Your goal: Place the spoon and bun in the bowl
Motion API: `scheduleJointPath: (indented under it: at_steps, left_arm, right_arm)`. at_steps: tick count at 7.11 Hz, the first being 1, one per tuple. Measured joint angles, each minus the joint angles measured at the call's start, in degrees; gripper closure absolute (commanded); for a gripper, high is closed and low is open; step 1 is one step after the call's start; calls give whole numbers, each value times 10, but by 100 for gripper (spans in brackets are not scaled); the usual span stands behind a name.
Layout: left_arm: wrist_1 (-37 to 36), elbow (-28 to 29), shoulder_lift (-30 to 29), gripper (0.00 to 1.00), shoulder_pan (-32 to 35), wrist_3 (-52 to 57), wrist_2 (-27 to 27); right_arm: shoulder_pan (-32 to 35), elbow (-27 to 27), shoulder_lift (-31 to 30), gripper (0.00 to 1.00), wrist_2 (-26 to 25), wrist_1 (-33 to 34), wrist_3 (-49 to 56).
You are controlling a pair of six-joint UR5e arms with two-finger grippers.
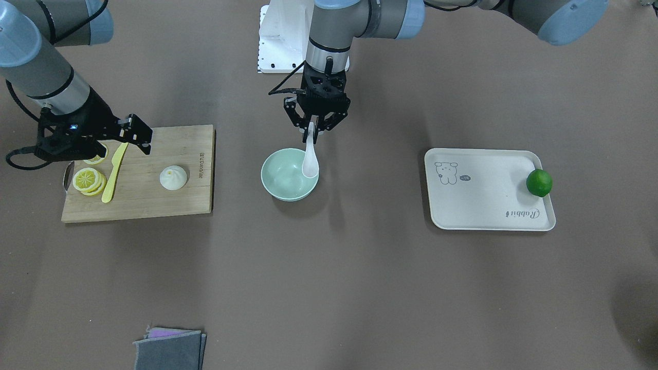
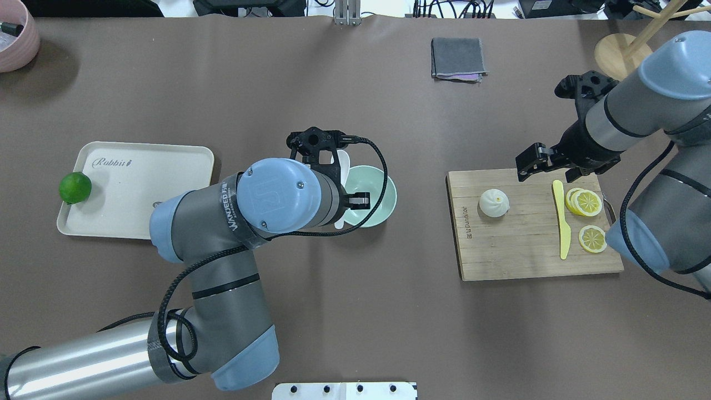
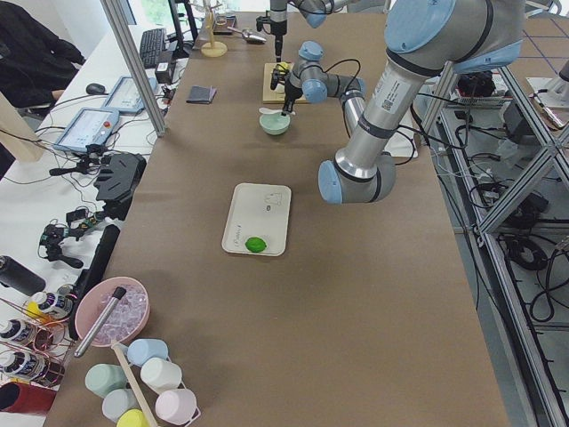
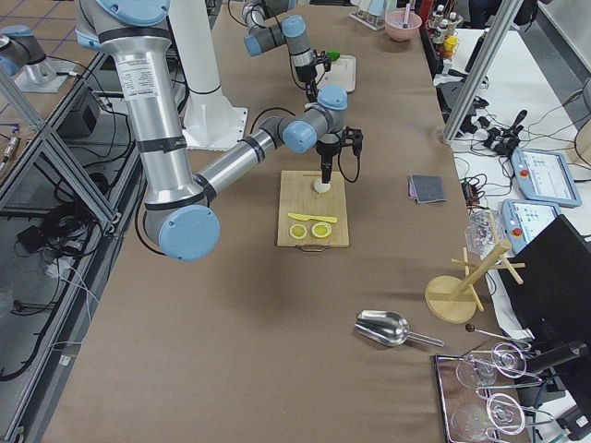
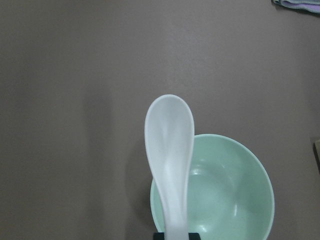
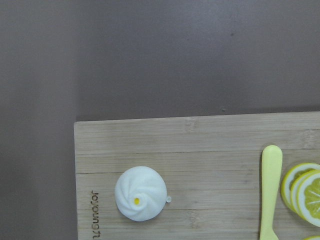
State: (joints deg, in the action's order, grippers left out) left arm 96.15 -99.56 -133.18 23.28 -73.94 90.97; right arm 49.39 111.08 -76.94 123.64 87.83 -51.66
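My left gripper (image 1: 311, 134) is shut on the handle of the white spoon (image 1: 310, 160), which hangs scoop-down over the rim of the mint-green bowl (image 1: 281, 177). In the left wrist view the spoon (image 5: 170, 150) reaches out over the bowl (image 5: 230, 195). The white pleated bun (image 1: 174, 178) sits on the wooden cutting board (image 1: 154, 205); it also shows in the right wrist view (image 6: 141, 193). My right gripper (image 1: 138, 134) looks open and empty. It hovers over the board's operator-side part near the knife, apart from the bun.
A yellow plastic knife (image 1: 114, 172) and lemon slices (image 1: 88, 181) lie on the board. A cream tray (image 1: 488, 205) with a lime (image 1: 538, 182) at its edge stands on the left arm's side. A grey folded cloth (image 1: 169, 349) lies near the operators' edge.
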Motion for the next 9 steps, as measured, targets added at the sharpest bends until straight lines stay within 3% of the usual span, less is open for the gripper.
scheduleJointPath:
  at_steps: [3,8,9]
  left_arm:
    - [0,51,-36,100,-19,3,0]
    - [0,64,-41,100,-21,3,-2]
    - [0,65,-41,72,-21,3,-2]
  right_arm:
    - [-29,-28,23,0,-23,0,-1]
    - [-57,-84,67,1,-41,-2,-1]
    - [-65,-102,68,1,-54,-13,-1]
